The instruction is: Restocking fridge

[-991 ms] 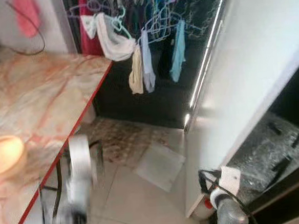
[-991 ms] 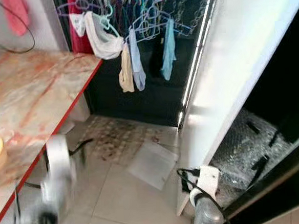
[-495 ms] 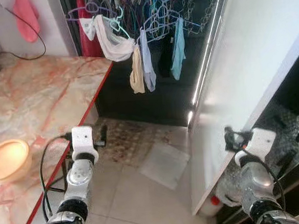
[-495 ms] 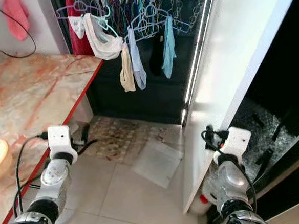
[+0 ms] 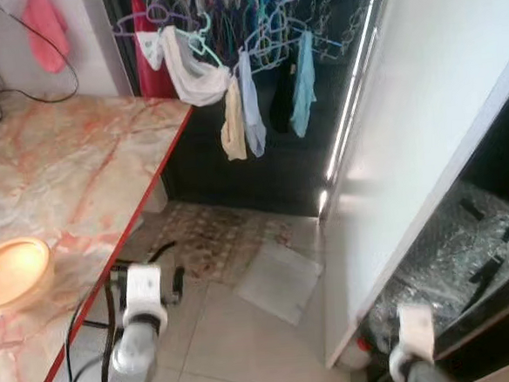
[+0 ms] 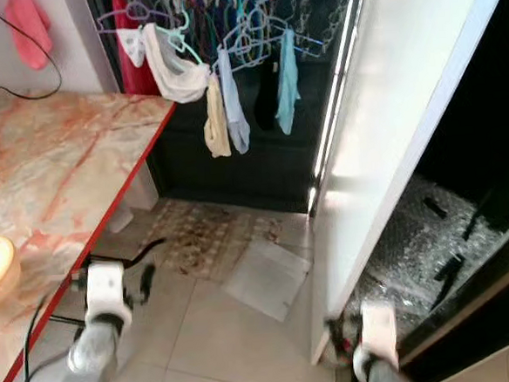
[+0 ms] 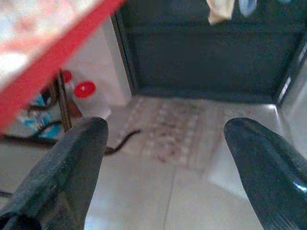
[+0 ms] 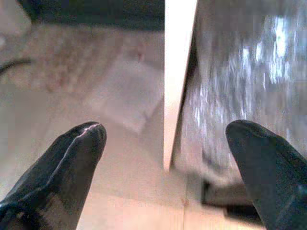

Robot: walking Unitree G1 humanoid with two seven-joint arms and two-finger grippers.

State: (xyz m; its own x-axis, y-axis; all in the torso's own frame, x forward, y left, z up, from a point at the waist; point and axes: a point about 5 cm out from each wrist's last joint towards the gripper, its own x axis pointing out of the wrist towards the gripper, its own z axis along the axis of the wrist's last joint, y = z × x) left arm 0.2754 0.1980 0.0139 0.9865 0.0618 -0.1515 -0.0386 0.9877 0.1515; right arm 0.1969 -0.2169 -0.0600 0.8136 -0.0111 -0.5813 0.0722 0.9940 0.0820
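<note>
The white fridge door (image 5: 425, 127) stands swung open on the right. Behind it is the dark fridge interior (image 5: 497, 165), with crinkled silvery sheeting (image 5: 451, 256) low down. My left gripper (image 7: 163, 158) is open, low beside the table's red edge, with nothing between its black fingers (image 7: 72, 163). The left wrist (image 5: 142, 291) shows near the floor. My right gripper (image 8: 165, 158) is open and empty, pointing at the door's lower edge (image 8: 177, 86). Its wrist (image 5: 414, 330) sits at the foot of the fridge.
A marble table (image 5: 78, 168) with a red edge fills the left; an orange bowl (image 5: 14, 272) sits on it. Clothes on hangers (image 5: 229, 79) hang ahead. A patterned mat (image 5: 214, 237) and a flat white panel (image 5: 278, 281) lie on the tiled floor. Red-capped containers (image 7: 86, 91) stand under the table.
Both arms have dropped lower in the eye views since half a second ago. One second ago they were also low and blurred.
</note>
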